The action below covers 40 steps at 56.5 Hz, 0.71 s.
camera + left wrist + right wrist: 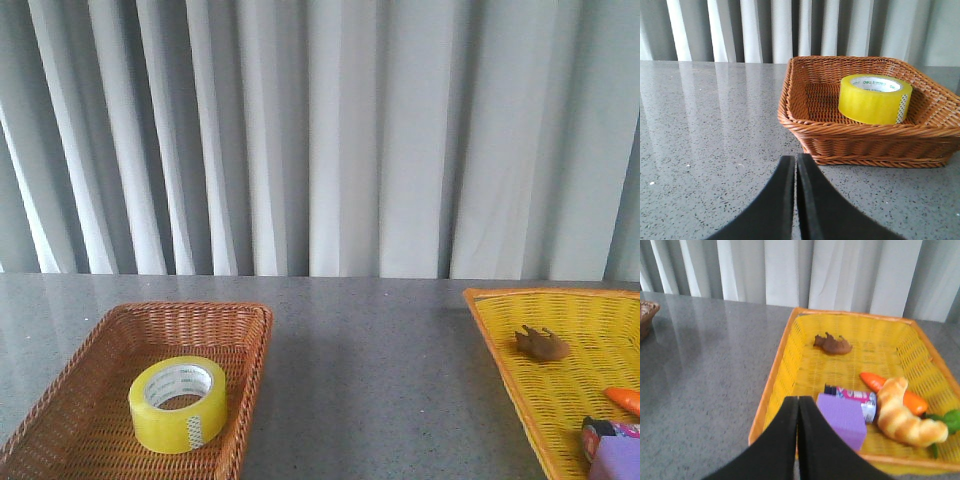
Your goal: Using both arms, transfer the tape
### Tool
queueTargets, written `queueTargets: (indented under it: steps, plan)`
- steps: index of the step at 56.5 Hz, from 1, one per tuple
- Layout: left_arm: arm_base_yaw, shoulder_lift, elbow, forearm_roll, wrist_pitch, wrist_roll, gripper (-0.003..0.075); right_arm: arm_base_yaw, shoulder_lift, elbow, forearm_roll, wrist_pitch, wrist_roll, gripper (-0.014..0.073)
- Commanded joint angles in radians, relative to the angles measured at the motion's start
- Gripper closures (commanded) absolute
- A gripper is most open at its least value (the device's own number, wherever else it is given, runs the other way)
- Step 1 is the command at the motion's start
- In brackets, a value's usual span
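Observation:
The yellow tape [178,403] lies flat in the brown wicker basket [255,345] at the front left of the table. The left wrist view shows the tape [875,98] in the basket [870,142], well ahead of my left gripper [795,162], which is shut and empty above the grey table, just short of the basket's near corner. My right gripper [798,402] is also shut and empty, hanging over the near left edge of the yellow basket [775,390]. Neither arm shows in the front view.
The yellow basket [505,365] at the right holds a brown toy [832,344], a carrot [900,392], a croissant [905,415], a purple block [842,420] and a small can [852,395]. Grey curtains hang behind the table.

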Motion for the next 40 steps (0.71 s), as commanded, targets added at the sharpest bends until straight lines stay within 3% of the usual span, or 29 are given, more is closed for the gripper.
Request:
queueTargets:
  steps: [1,13,40]
  plan:
    - [0.001,-0.017,-0.007,-0.006,-0.069,-0.010,0.0726,-0.004,-0.136,0.139,0.016,-0.129,0.003,0.0601]
    - [0.001,-0.017,-0.007,-0.006,-0.069,-0.010,0.0726,-0.004,-0.361,0.386,0.021,-0.336,0.000,0.0601]
    - [0.001,-0.017,-0.007,-0.006,-0.069,-0.010,0.0726,-0.005,-0.462,0.574,0.034,-0.438,-0.001,0.0601]
